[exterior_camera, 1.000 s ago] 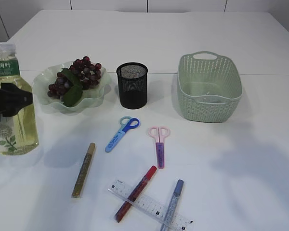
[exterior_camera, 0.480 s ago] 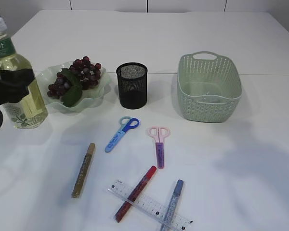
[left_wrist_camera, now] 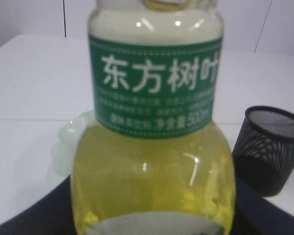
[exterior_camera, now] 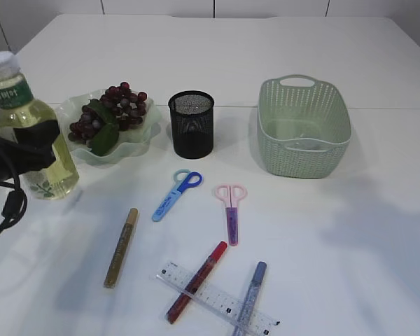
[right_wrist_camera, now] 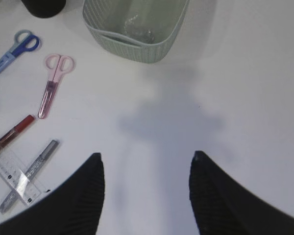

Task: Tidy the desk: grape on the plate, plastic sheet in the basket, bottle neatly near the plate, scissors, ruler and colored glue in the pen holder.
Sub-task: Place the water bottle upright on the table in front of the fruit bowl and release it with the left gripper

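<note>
Your left tool (exterior_camera: 28, 143) holds the bottle (exterior_camera: 29, 129) by its middle, upright just left of the plate (exterior_camera: 136, 143), so it can be set there neatly; your right tool (right_wrist_camera: 146, 188) hangs wide and empty over bare desk (right_wrist_camera: 245, 98)

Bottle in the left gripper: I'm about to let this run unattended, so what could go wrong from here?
The bottle is tall, part full, and held by the left gripper close beside the plate. It could tip when set down, or knock the plate's wavy rim and jostle the grapes. The pen holder stands well off to the right, beyond the plate.
</note>
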Available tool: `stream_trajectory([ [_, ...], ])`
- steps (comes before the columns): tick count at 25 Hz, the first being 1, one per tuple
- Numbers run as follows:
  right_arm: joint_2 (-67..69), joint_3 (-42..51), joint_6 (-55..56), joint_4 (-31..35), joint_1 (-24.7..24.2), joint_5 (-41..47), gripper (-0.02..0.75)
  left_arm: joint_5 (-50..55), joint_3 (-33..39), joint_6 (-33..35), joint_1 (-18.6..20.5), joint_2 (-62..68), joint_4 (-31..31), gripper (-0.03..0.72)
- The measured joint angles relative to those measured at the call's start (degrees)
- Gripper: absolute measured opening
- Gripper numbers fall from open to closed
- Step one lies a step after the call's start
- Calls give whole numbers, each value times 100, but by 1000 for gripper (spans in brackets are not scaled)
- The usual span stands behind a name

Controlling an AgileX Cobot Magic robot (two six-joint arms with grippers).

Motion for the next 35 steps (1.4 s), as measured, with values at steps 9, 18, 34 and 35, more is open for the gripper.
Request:
stream_trajectory([
  [9,-326,791,-77,-280,0,-698,439,-3,-268,25,0,549,115,429],
  [18,-326,1019,-77,-510,0,-1179,439,-4,-739,25,0,1181,231,429],
  [34,-326,1022,-107,-684,0,-1624,439,-4,-824,25,0,1296,263,429],
  [35,-326,1022,-107,-696,0,-1643,439,-4,-824,25,0,1296,263,429],
])
